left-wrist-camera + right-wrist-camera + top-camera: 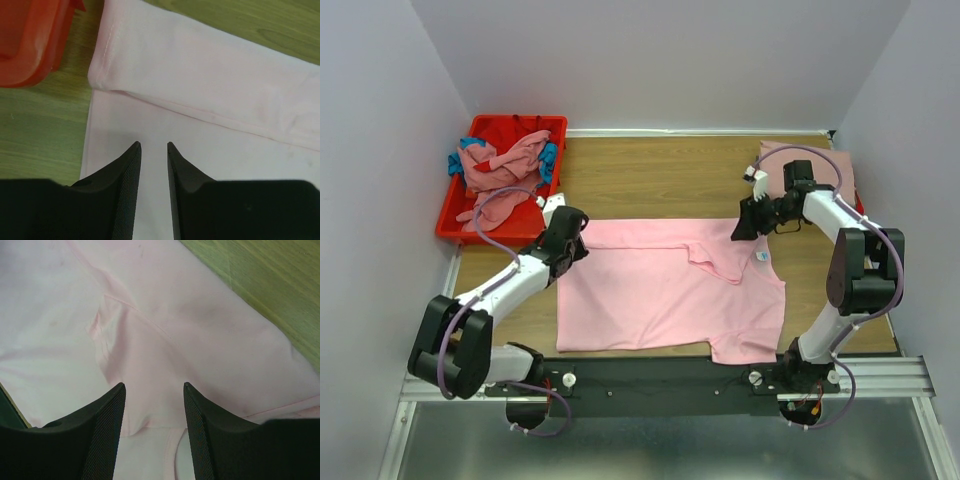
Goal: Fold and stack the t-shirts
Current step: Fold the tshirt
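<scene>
Black mounting rail (660, 375) runs along six o'clock in the overhead view. Beyond it the pink t-shirt (660, 290) lies spread on the table (650, 180). The left gripper (570, 228) is over its ten o'clock corner and the right gripper (748, 225) over its two o'clock one. A red bin (455, 215) at ten o'clock holds rose and teal shirts (500, 165).

Left wrist view: the fingers stand a narrow slit apart over a folded edge of the pink t-shirt.

Right wrist view: the fingers stand wide apart above rumpled pink cloth.
</scene>
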